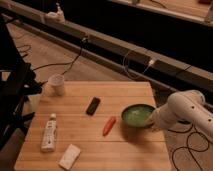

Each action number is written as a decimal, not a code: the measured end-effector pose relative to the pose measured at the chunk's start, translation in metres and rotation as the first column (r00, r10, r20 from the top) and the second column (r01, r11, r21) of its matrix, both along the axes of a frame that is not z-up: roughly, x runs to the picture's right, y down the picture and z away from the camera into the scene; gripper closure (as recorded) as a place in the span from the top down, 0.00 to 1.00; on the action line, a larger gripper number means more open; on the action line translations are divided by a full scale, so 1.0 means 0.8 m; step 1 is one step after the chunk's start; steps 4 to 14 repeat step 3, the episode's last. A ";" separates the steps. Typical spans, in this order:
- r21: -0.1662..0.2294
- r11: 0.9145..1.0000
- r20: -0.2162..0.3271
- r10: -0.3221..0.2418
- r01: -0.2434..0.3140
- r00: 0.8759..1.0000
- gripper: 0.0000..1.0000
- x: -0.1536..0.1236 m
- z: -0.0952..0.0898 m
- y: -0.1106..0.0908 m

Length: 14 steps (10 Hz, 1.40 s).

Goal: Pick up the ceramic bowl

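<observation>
One pincer (151,121) in view, at the end of the white arm (186,111) that reaches in from the right edge; it sits at the right rim of the ceramic bowl (135,115), closed on that rim. The bowl, dark green with a pale pattern inside, is over the right part of the wooden bench (115,150), near the bench's right edge, tilted with its opening turned toward the camera. Its base is clear of the bench.

Just left of the bowl lies an orange carrot-shaped item (108,125), apart from the bowl. Further left and slightly back lies a small black rectangular device (93,105). A white cup (56,84) stands upright near the back left corner of the bench. A white tube (49,133) lies along the left side, and a pale rectangular block (70,156) lies near the front edge.

Cables (65,62) run across the floor behind the bench
</observation>
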State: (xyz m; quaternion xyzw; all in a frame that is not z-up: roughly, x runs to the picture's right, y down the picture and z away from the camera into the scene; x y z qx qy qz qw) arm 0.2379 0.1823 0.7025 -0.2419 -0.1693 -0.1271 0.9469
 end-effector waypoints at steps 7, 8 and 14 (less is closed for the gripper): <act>0.039 0.999 0.002 0.024 -0.024 1.000 0.00 -0.001 -0.012 -0.018; 0.039 0.999 0.002 0.024 -0.024 1.000 0.00 -0.001 -0.012 -0.018; 0.039 0.999 0.002 0.024 -0.024 1.000 0.00 -0.001 -0.012 -0.018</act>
